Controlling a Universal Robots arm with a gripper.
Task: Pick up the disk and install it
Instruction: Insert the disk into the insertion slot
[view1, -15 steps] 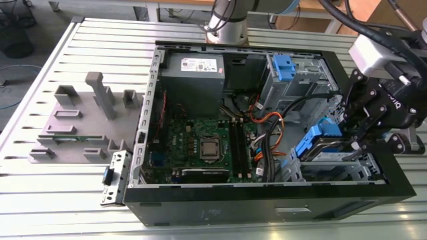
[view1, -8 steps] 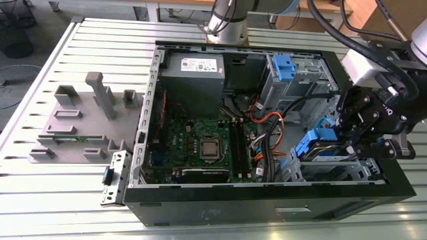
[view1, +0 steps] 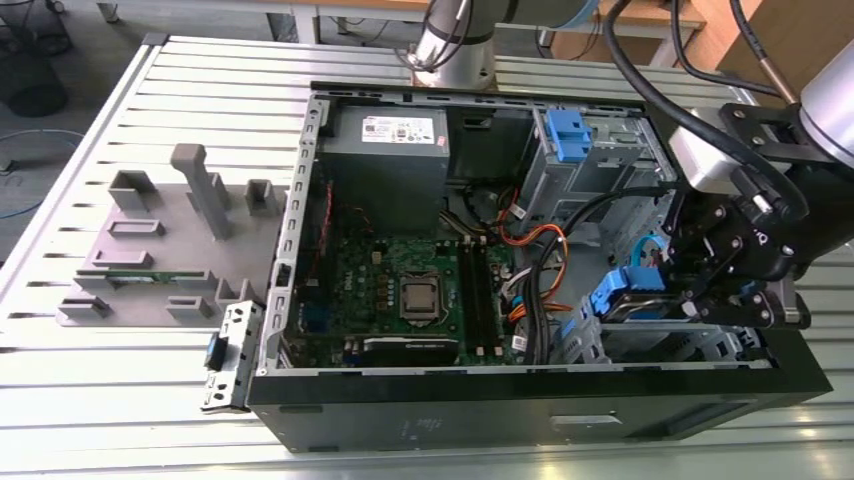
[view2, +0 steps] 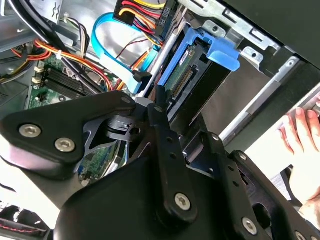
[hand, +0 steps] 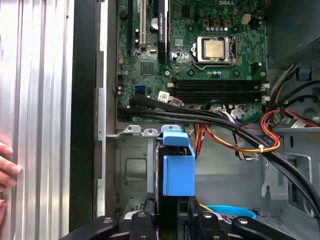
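Indoors, gripper (hand: 172, 214) holds disk (hand: 178, 172) inside open case (view1: 534, 412) on ribbed table (view1: 200, 90).

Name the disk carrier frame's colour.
The disk's carrier frame is blue; first wrist view shows it best.

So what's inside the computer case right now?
The motherboard, the power supply, bundled cables, and the blue-framed disk, gripped edge-on by the hand. The hand and disk cover the part of the drive bay beneath them.
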